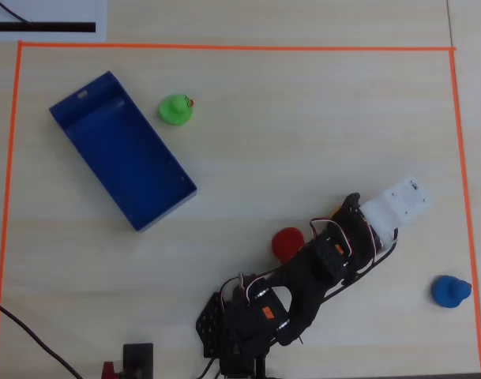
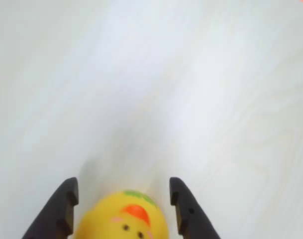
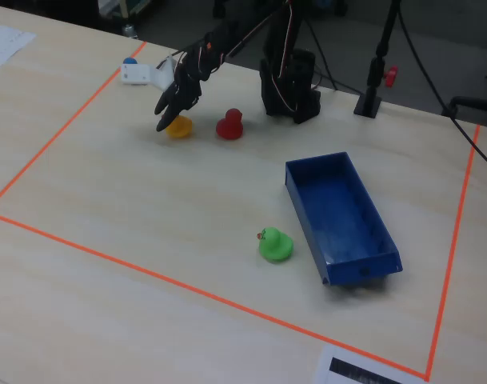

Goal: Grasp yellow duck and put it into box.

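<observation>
"Yellow rubber duck (image 2: 122,221), small and round, sits on the pale wooden table (image 3: 107,208) between the black gripper's (image 2: 122,199) spread fingers (image 2: 183,209)."

"Is it hard to hold?"

"Probably light, squishy, a bit slippery. Squeeze its round sides. The flat blue box (image 1: 118,150) is far away."

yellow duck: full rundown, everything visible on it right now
The yellow duck is small, rounded and glossy, like rubber, with an orange beak, two dark eye dots, pink cheeks and a green mark on its head. In the wrist view it faces the camera between the open pincer's two black fingers. It sits upright on the table, just left of the red duck in the fixed view. Contact with the fingers is unclear.
</observation>
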